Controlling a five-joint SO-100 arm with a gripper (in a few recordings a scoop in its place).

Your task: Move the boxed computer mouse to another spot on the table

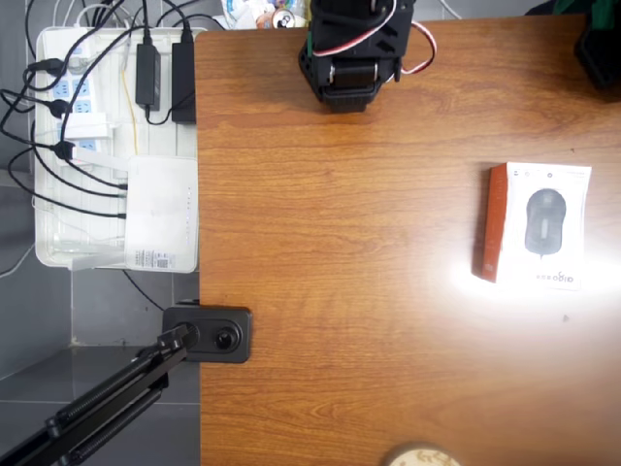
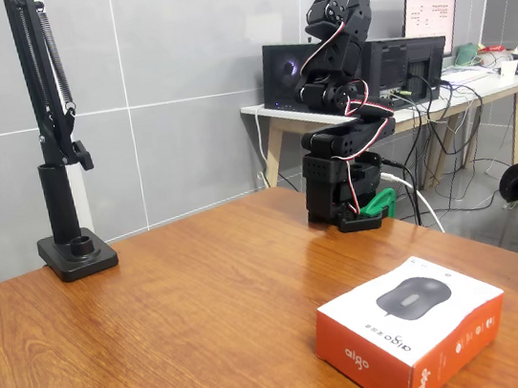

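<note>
The boxed computer mouse (image 1: 536, 225) lies flat on the table (image 1: 340, 243) at the right of the overhead view, at mid-height, its long side running up and down the frame. Its white face shows a dark grey mouse and small lettering; the side is orange-red. In the fixed view the box (image 2: 410, 325) sits at lower right, one corner toward the camera. The table is brown wood-grain with a glossy sheen.

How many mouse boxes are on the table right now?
1. The mouse box lies flat near the table's right edge in the overhead view, apart from the arm's base; nothing on the table looks able to hide another.
</note>
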